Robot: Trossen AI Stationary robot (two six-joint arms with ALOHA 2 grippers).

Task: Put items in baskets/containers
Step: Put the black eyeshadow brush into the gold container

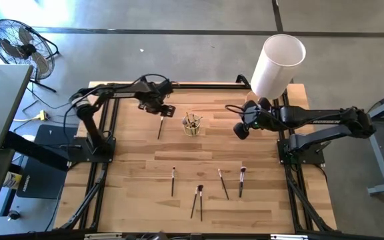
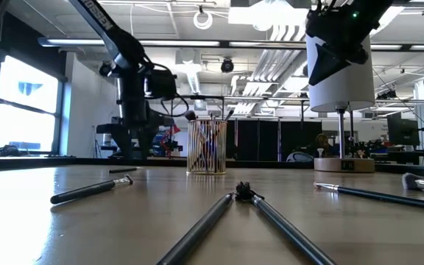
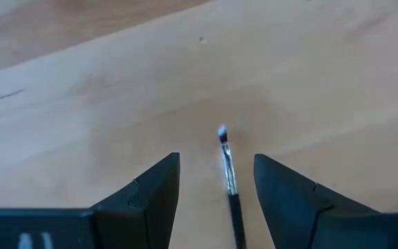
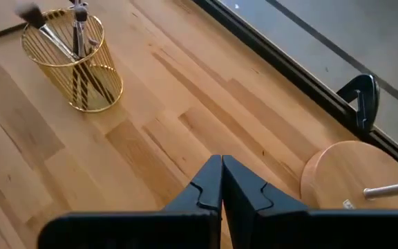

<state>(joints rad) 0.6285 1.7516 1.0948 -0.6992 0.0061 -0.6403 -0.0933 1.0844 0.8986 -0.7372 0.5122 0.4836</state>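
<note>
My left gripper [image 1: 161, 109] [image 3: 216, 162] is open and hangs over the far left of the table. Its fingers stand on either side of a thin dark brush [image 1: 160, 125] [image 3: 227, 169] that lies flat on the wood, and they do not touch it. Just right of it the small yellowish cup [image 1: 192, 124] [image 2: 207, 146] [image 4: 72, 59] stands upright with several brushes leaning in it. Several more brushes [image 1: 173, 181] [image 1: 197, 200] [image 1: 223, 183] [image 1: 242, 181] lie flat near the table's near edge. My right gripper [image 1: 240, 131] [image 4: 222, 160] is shut and hovers right of the cup.
A big white cylinder [image 1: 277, 63] [image 2: 341, 73] on a round wooden base [image 4: 344, 173] stands at the far right corner, close behind my right arm. A black frame rail [image 1: 199, 85] runs along the far edge. Bare wood [image 1: 199, 157] lies between the cup and the near brushes.
</note>
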